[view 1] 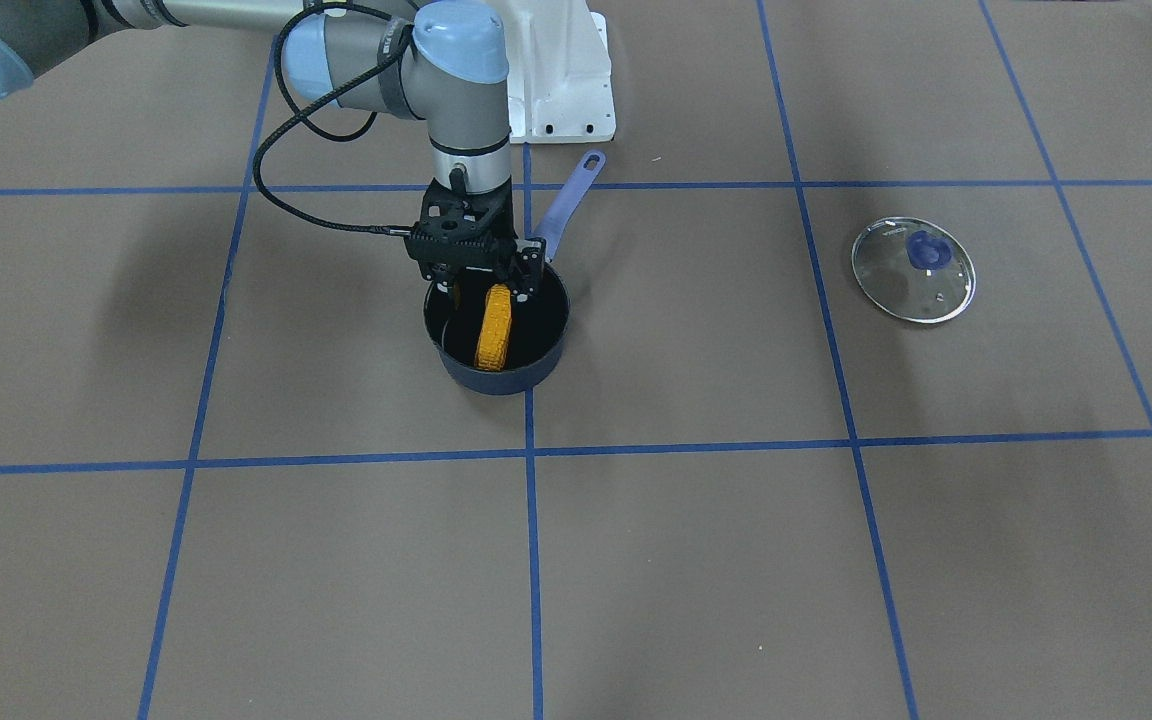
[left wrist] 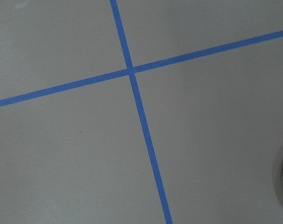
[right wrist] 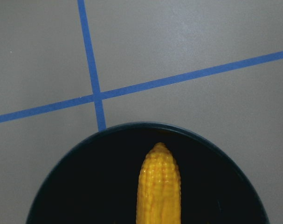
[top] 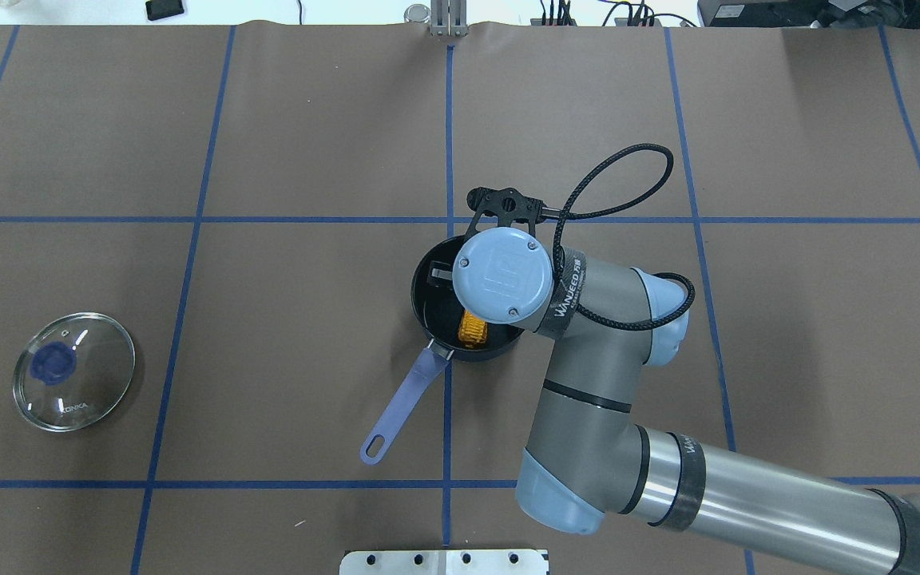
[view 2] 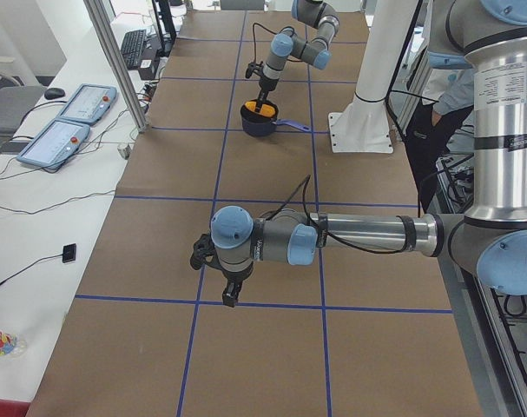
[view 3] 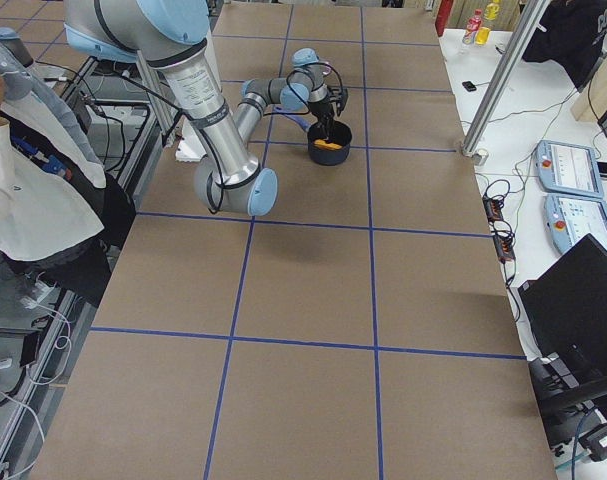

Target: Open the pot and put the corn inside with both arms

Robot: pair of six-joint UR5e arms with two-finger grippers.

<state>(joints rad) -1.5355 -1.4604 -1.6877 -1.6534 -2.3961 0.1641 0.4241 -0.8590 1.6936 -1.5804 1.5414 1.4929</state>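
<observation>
The orange-yellow, bumpy-kerneled corn cob [view 1: 494, 327] sits inside the dark blue round saucepan [view 1: 496, 381]. Its long axis runs across the pan from the robot's side toward the far rim. In the right wrist view the tapered tip points at that far rim and stops short of it. We cannot tell whether the thick end rests on the pan floor or is propped a little higher.

That thick end is what matters for the next move. It lies directly under the right arm's black two-finger gripper [view 1: 491, 292], between the two fingers and just below them. In the front-facing view one finger [view 1: 455, 290] stands on one side of the cob and its partner on the other. The jaws look spread wider than the corn, so we judge them parted and not clamping it, though the overhead view hides this under the wrist's light-blue cap.

The corn therefore lies in line with the jaws and beneath them. We think a straight lift would clear it, while a sideways move could catch the cob or the pan wall.

The pan's lilac handle [view 1: 567, 202] points back toward the robot. The round glass lid with a blue knob [view 1: 913, 270] lies flat on the brown paper-covered table [view 1: 696, 560], well apart on the robot's left. The left arm's gripper [view 2: 232, 292] hangs over bare table near that lid, and we cannot tell how its jaws stand.
</observation>
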